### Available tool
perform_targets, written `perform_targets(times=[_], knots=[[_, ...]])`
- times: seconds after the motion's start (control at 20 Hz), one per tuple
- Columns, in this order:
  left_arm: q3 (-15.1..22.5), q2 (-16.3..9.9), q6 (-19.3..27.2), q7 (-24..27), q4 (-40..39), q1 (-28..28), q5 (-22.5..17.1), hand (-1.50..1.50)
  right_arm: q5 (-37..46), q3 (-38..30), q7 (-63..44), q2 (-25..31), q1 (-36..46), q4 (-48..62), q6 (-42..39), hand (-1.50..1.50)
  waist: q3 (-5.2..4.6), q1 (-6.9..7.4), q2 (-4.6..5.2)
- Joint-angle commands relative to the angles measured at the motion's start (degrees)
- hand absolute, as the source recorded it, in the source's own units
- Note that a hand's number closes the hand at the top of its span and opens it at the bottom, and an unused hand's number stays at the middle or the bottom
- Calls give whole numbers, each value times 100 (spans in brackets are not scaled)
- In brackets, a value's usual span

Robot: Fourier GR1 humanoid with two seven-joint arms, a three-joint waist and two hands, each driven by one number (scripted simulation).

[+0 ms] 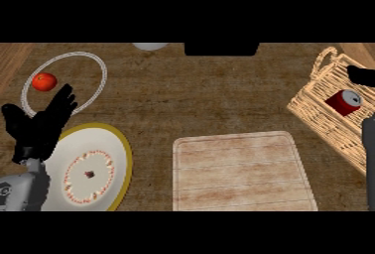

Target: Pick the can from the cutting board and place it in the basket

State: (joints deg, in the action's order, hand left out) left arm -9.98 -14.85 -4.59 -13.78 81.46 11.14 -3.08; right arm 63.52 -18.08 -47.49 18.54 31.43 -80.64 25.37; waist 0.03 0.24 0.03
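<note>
One head view looks steeply down onto the counter (219, 99)

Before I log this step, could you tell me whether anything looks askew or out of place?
Nothing looks wrong. The red can lies tilted inside the wicker basket, and the cutting board is bare.

Counter (190, 99) between cutting board (238, 171) and basket (322, 119) open; plate (92, 168), left hand (36, 126) crowd left side.

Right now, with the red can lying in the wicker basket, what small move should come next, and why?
Probably draw the right hand up and away from the woven wicker basket: the red metal can already lies inside it, and the pale wooden cutting board is bare.
</note>
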Motion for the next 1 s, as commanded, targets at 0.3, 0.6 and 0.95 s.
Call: perform_targets(times=[0.3,0.6,0.95], knots=[[95,222,170,100,-22,-2,146,0,-727,-737,268,26,-80,-437,1264,-150,3,-32,-15],[-121,-67,-95,-199,182,-138,-114,0,-1815,-1536,230,77,-1243,-2229,1080,-150,6,-176,-71],[-18,187,314,-12,53,-127,198,0,-4017,-2458,524,85,-3287,-4038,-177,-150,8,-362,-88]])
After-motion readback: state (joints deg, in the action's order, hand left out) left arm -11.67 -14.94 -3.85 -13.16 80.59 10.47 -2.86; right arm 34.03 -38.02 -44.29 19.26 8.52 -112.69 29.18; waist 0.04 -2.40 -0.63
